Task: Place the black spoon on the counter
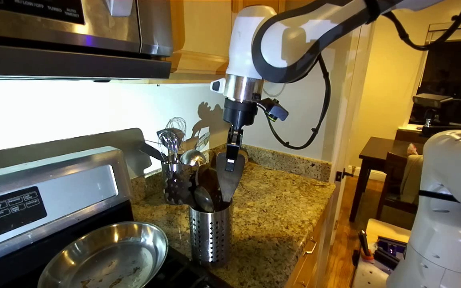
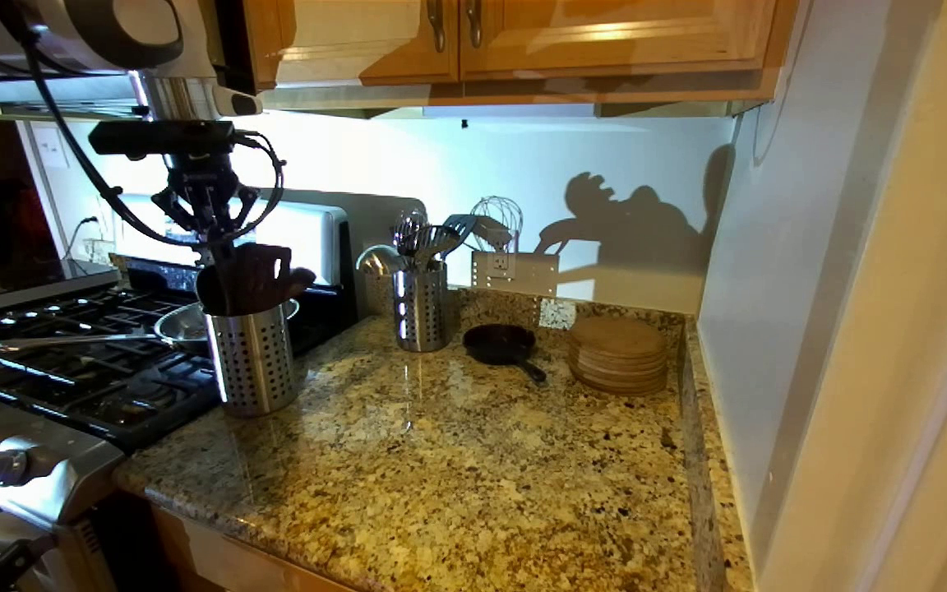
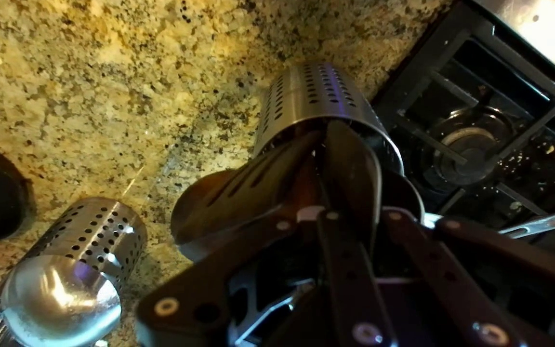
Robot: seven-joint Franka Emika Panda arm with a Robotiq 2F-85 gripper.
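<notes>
Right now you've got the gripper (image 1: 230,165) pointing down, directly over the near holder (image 2: 251,362), its tip in front of the spatula (image 1: 226,186) in an exterior view. In the wrist view a dark blade (image 3: 352,164) shows between the jaws; clamped on it or standing apart, you can't tell. Just below the gripper, off to one side, a dark oval head leans at that holder's rim: it looks like your spoon (image 1: 203,199), but it's crowded and dim in there, so you can't be certain. Lower down, the near holder stands upright on the counter (image 2: 457,485), next to the stove (image 2: 62,456), where the pan (image 1: 122,244) sits. Past the gripper, well apart, you have the far holder (image 2: 420,312) with ladle (image 1: 193,158) and whisks (image 1: 169,146), then the skillet (image 2: 500,344) and, farthest out, the round boards (image 2: 617,353).
</notes>
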